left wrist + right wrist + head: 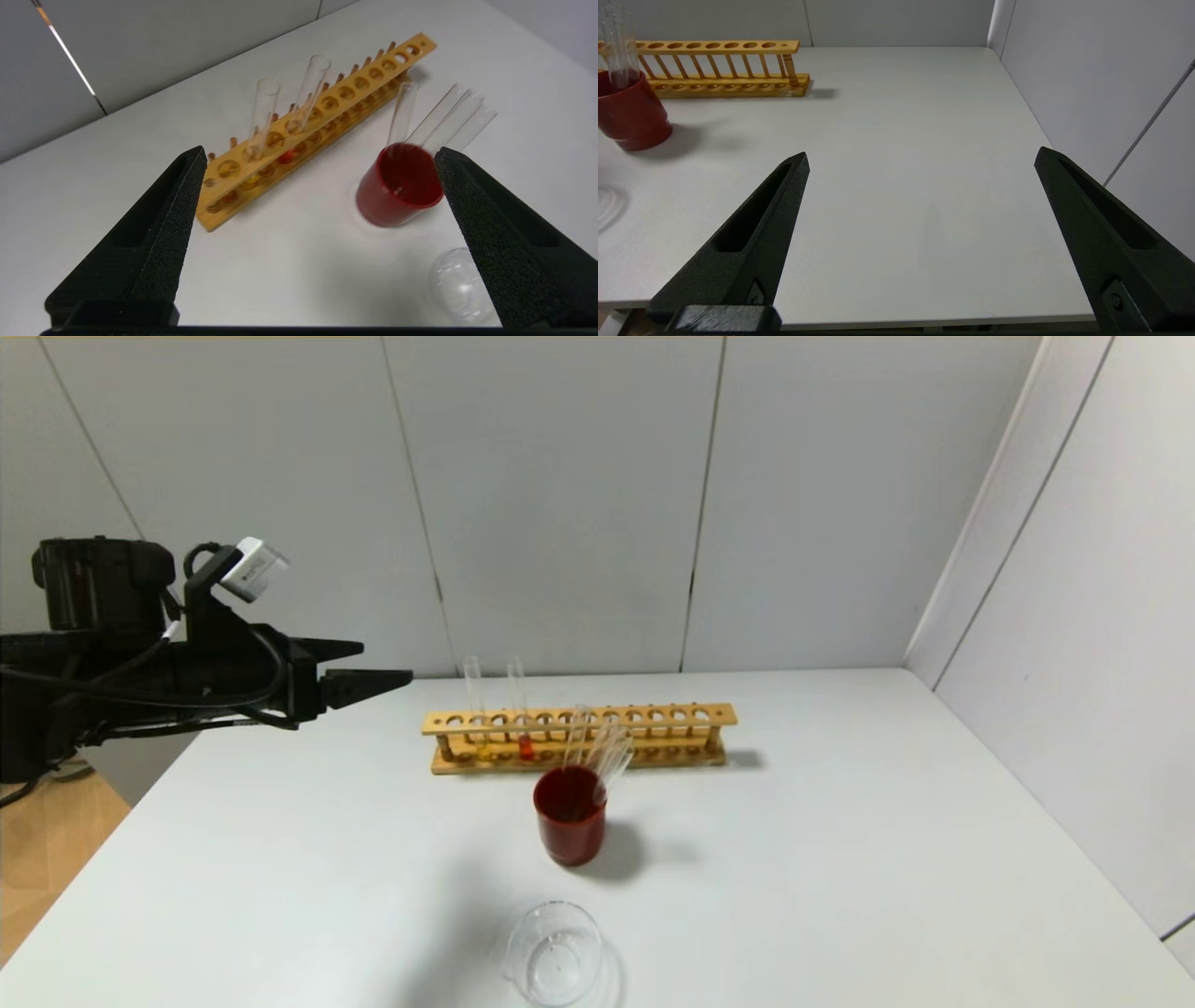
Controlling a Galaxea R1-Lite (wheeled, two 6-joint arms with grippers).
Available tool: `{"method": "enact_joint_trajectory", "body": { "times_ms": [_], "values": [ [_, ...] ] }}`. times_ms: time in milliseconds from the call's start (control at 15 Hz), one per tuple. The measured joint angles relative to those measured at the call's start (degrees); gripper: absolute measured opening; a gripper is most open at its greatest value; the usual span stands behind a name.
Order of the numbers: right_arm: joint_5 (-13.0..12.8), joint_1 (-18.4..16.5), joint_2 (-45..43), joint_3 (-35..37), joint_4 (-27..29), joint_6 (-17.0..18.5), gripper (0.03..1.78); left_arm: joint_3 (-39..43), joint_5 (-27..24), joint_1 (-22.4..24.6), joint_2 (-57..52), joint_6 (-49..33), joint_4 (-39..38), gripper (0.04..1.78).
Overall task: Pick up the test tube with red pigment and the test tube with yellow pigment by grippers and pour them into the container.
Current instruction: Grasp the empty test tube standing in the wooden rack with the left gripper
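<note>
Wooden test-tube rack set crosswise on the white table, toward the far wall. Two tubes upright in its left holes: test tube with yellow pigment further left, test tube with red pigment just beside it on the right, coloured liquid visible only at each rounded base. Same pair seen from the left wrist camera: yellow-based tube, red-based tube, both standing in the rack.

Opaque dark-red cup placed just in front of the rack, near its middle, holding several clear unstained tubes that lean up and to the right over the rim. Container of clear glass positioned nearer the robot than the cup, close to the table's front edge, apart from the cup, with no coloured liquid visible inside.

Left gripper held above the table's left edge, pointing right, well above the rack, well apart from both pigment tubes. Fingers spread wide, nothing between them; confirmed by the left wrist camera, with rack, cup and container visible past the tips.

Right gripper out of the head camera's field; per its own wrist camera, poised over the table's right front area, fingers wide apart and empty, rack end and cup far off to one side.
</note>
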Motion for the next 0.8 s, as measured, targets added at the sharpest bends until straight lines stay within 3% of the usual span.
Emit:
{"method": "enact_joint_trajectory", "body": {
  "times_ms": [267,467,800],
  "values": [
    [0.0,0.0,0.0,0.0,0.0,0.0,1.7,-0.5,-2.3,2.6,4.5,12.5,0.0,1.72],
    [0.0,0.0,0.0,0.0,0.0,0.0,1.7,-0.7,-5.6,2.4,7.7,13.8,-3.0,1.72],
    [0.0,0.0,0.0,0.0,0.0,0.0,1.7,-2.0,-6.5,-0.4,13.0,10.3,-8.3,1.72]
  ]
}}
